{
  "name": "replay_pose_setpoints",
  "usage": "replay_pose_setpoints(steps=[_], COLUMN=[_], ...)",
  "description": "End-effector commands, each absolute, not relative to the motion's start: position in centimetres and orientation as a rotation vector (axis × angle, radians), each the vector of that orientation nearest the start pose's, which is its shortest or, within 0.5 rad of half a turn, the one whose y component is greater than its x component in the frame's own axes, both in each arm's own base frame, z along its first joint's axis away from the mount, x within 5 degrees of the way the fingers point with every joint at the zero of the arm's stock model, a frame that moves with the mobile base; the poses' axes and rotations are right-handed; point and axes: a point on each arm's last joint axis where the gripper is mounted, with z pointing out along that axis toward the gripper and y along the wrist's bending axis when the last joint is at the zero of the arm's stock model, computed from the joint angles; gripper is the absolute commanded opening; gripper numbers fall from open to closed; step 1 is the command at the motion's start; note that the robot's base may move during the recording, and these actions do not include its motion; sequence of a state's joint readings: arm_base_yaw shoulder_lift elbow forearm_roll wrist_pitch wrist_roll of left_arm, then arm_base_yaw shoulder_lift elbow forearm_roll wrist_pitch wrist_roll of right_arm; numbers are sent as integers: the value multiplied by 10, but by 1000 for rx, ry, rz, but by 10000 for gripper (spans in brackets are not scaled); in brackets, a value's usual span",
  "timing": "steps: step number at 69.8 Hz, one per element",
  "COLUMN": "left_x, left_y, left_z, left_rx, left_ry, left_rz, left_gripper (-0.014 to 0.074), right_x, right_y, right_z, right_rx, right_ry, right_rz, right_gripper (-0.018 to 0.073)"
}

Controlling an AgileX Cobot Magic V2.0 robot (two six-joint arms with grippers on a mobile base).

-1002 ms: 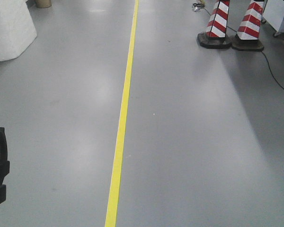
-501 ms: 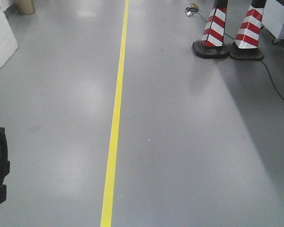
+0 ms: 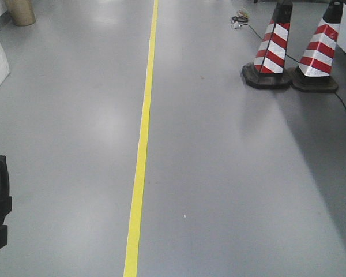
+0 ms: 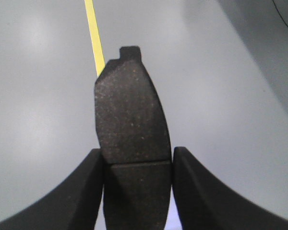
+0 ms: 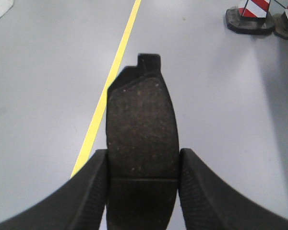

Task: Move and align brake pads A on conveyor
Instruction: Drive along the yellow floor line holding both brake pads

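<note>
I have the left gripper [image 4: 137, 184] clamped on one brake pad [image 4: 129, 112] and the right gripper [image 5: 143, 189] clamped on another brake pad [image 5: 141, 124], both above bare floor [image 3: 230, 173]. No conveyor visible. Risk: base vibration loosens either edge-held pad.
</note>
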State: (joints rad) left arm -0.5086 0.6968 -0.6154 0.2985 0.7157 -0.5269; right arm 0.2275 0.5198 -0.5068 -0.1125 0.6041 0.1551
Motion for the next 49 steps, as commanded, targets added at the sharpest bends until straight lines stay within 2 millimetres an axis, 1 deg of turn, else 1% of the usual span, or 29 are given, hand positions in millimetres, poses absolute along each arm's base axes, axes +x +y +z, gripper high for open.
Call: replay_pose_setpoints(steps=[1,49], left_x=[124,123], left_y=[-50,-49], left_z=[315,316], left_rx=[139,139], left_ry=[2146,2145], left_rz=[-259,-260], left_gripper=[-8,-8], right_x=[103,103], right_y=[18,18], right_z=[309,309], right_rx=[-140,-140], right_ry=[1973,1972], right_rz=[112,112], right_gripper=[-2,-2])
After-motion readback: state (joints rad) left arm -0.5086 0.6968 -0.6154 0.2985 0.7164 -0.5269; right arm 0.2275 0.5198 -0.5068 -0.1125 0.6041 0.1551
